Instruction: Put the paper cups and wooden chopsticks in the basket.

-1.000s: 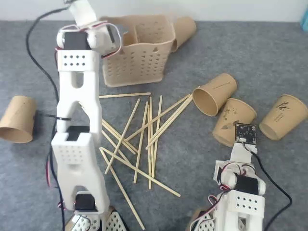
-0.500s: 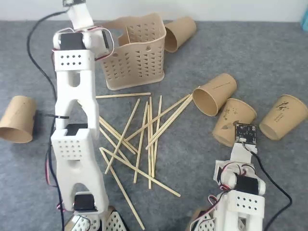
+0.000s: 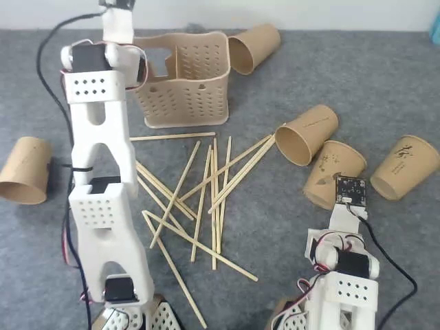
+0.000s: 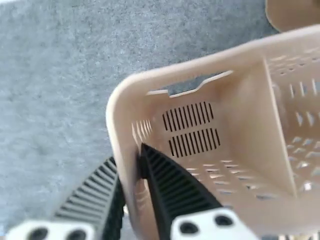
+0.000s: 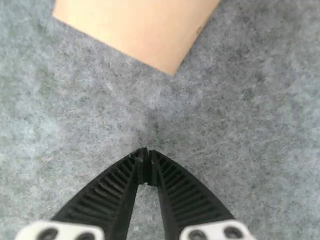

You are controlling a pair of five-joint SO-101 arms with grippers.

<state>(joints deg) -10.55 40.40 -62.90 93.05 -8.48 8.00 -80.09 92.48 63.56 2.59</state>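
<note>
The basket (image 3: 182, 79) stands at the far side of the bench (image 3: 385, 82), close to its back edge. The left hand (image 4: 127, 157) is clamped on its wall, one finger inside the rim and one outside. A paper cup (image 3: 254, 47) lies on its side just behind the basket's right corner, and open grey bench runs rightward from there. The wooden chopsticks (image 3: 206, 192) lie scattered and crossed in front of the basket, between the two arms. Three more cups (image 3: 335, 173) lie side by side at the right and a lone cup (image 3: 26, 170) near the left edge. The right hand (image 5: 146, 152) points at bare bench, fingers pressed together with nothing between them, a cup's wall (image 5: 135, 27) just ahead. From above, the left arm (image 3: 103, 172) covers the basket's left corner and its own hand, and both arms' bases are cut off at the near edge. Since a second ago the basket has been dragged leftward and turned squarer, uncovering more of the cup behind it; the right arm has not moved.
</note>
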